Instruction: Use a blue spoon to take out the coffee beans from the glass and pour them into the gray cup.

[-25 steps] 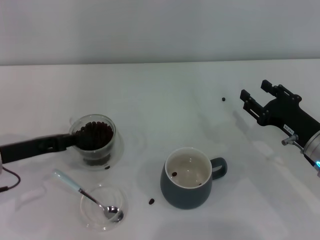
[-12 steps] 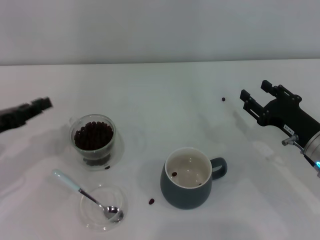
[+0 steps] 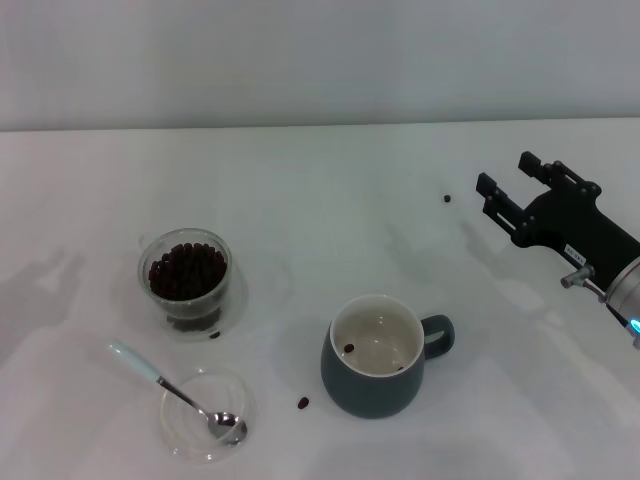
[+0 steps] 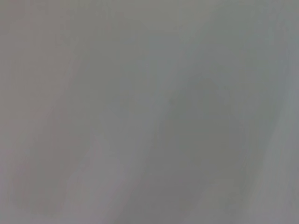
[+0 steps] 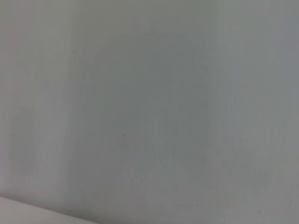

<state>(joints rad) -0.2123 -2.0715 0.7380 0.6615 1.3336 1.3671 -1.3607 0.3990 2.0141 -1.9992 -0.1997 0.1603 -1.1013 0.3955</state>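
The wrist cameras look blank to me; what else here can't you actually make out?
- Left wrist view, right wrist view: only a plain gray blur, no object recognizable.
- Left end effector: out of every view.
- Right end effector: head view shows it open over the table; its arm is cut off by the picture's edge.
- Gray cup: the few coffee beans inside are too small to count surely.
- Glass: how deep its beans go is unclear.

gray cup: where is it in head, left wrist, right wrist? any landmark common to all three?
Head: gray cup near the front edge, just right of centre, handle toward the right tool.
Left wrist: not in it, only a blank gray surface.
Right wrist: not in it, likewise blank.
Shared landmark: none can be told.
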